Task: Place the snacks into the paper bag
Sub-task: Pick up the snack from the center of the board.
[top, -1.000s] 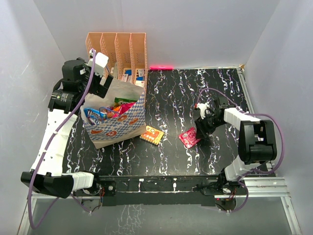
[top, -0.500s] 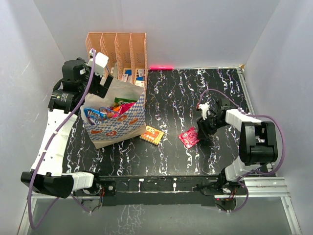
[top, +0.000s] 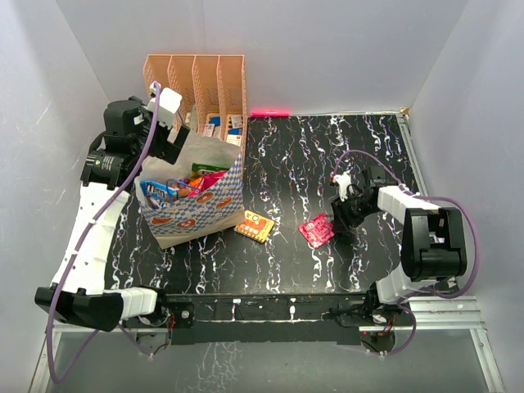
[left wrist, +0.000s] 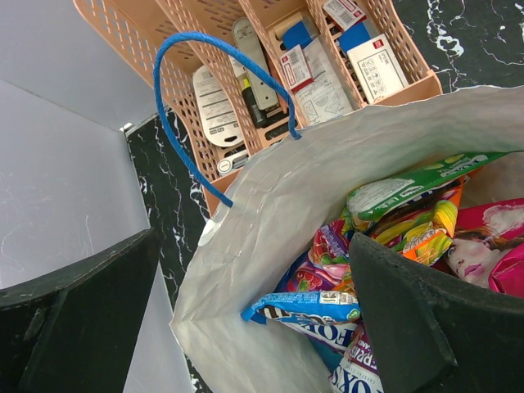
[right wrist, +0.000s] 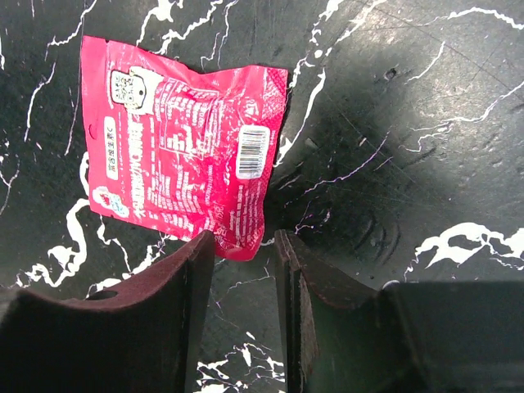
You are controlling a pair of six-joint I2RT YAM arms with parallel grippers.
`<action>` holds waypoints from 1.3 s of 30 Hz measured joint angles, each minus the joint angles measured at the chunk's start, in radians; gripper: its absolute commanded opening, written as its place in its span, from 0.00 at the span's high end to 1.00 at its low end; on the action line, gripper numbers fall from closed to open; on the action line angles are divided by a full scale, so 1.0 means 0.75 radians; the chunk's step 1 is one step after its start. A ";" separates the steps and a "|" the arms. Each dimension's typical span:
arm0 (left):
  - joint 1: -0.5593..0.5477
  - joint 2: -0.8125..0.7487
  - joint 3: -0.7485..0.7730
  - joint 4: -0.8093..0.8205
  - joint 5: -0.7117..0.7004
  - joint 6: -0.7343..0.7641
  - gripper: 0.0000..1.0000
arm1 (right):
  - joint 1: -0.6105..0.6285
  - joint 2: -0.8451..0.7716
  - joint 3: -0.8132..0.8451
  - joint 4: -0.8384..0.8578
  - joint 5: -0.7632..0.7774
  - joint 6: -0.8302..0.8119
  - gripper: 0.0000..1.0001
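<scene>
Bagging snacks: job looks well along, not finished. Paper bag (top: 196, 214) stands at L side of the black marbled table (top: 368, 147), just in front of the peach file rack (top: 196, 78). Its mouth is open and it's already stuffed. L wrist view shows a blue packet (left wrist: 303, 307), green packet (left wrist: 417, 184), a yellow-orange one, a magenta packet (left wrist: 491, 246) w/ a face print, and more under those. Two snacks lie outside on the table: orange packet (top: 255, 225) just beside the bag's front R corner, and pink packet (top: 318, 231) well apart from the bag, over by the R arm. Right gripper (right wrist: 244, 262) is low over the table w/ jaws part-open, only a narrow gap. The pink packet's near corner pokes into that gap between the fingertips (right wrist: 196, 270). No clamp visible, packet flat on the surface, nothing lifted. Left gripper (left wrist: 252, 237) is spread fully wide and empty, hanging at the bag's back rim near the blue handle (left wrist: 196, 90). One finger is over the contents, the other outside the paper wall; can't tell if either touches the paper. Est. step in hand: pinch the pink corner. Left to do, prob.: lift it, carry across, drop it in the bag, then same for the orange one. Bag looks near full, so room at the top may be tight.
</scene>
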 measured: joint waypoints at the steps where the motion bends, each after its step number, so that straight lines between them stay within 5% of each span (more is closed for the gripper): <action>1: 0.000 0.000 0.000 -0.001 0.000 0.001 0.02 | 0.000 0.006 0.004 0.001 0.000 0.006 0.64; 10: 0.000 0.000 0.000 -0.001 0.001 0.015 0.02 | 0.000 0.047 0.051 -0.006 0.016 0.066 0.91; 39: 0.000 0.031 0.067 0.001 0.480 -0.058 0.08 | 0.001 -0.194 0.163 -0.011 -0.177 0.071 0.92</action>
